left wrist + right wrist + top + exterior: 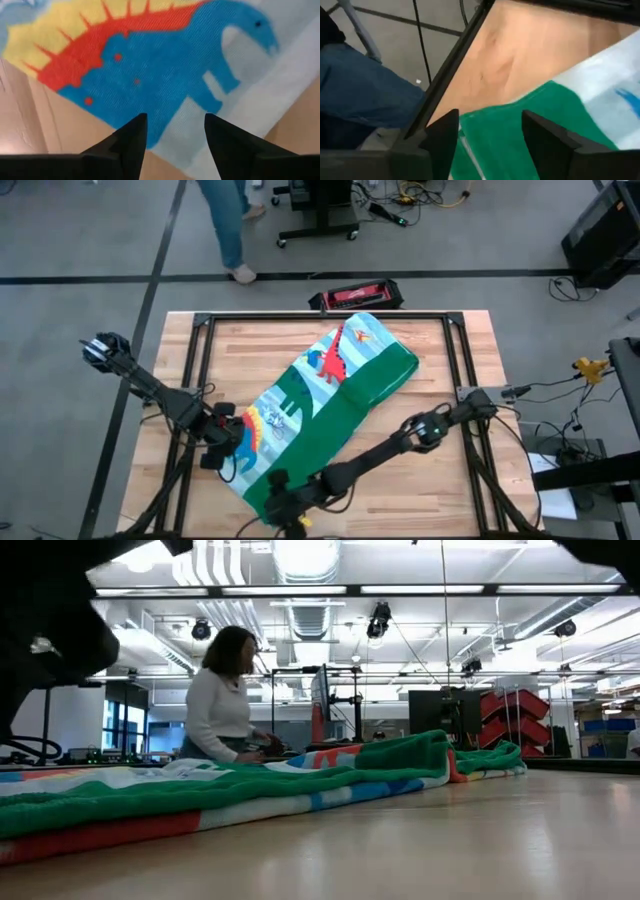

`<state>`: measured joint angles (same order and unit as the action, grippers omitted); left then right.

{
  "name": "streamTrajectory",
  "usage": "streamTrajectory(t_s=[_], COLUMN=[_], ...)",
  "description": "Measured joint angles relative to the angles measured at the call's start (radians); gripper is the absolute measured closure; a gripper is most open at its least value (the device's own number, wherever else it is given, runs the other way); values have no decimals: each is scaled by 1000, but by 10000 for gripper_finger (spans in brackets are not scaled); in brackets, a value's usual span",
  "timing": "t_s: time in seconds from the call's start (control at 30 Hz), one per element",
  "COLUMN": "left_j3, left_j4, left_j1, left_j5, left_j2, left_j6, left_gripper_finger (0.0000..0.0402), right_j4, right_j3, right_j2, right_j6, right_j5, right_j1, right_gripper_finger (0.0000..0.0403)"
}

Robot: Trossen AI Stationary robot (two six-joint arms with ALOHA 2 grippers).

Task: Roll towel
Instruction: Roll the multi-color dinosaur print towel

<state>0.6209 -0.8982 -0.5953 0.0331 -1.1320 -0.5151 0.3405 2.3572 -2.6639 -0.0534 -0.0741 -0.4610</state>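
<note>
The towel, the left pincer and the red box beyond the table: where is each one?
towel (345, 405): high view, on its green folded band.
left pincer (175, 135): left wrist view, midway between its open fingertips, above the blue dinosaur.
red box (357, 295): high view, on its red top.

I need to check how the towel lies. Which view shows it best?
The high view: the whole folded towel lies diagonally across the table. The low view shows only its edge; wrist views show small patches.
</note>
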Motion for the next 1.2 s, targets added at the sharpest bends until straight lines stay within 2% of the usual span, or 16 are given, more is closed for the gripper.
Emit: streamTrajectory(t_s=[0.23,0.43,0.57,0.73,0.9,1.0,1.13,1.2], left_j3=[-42,-60,-61,-61,-61,-61,-61,-61], left_j4=[51,78,96,100,92,76,69,70], left_j1=[0,0,0,0,0,-2,-17,-42], left_j5=[8,8,8,8,-2,-24,-91,-132], left_j2=[-2,-5,-6,-6,-7,-7,-7,-7], left_j6=[42,8,1,2,-12,-28,-28,-25], left_gripper_finger=[224,235,240,243,240,240,245,244], right_j4=[17,18,9,9,14,24,42,49], right_j3=[-19,-19,-16,-16,-20,-21,-21,-21], right_j2=[15,-11,-31,-47,-50,-50,-50,-49], right_j6=[-23,46,54,50,-14,-41,-59,-59], right_j5=[-6,-54,-58,-90,-107,-118,-123,-121], right_j1=[-8,-21,-19,-16,-10,-8,-6,-6], right_gripper_finger=[141,116,113,128,181,245,352,385])
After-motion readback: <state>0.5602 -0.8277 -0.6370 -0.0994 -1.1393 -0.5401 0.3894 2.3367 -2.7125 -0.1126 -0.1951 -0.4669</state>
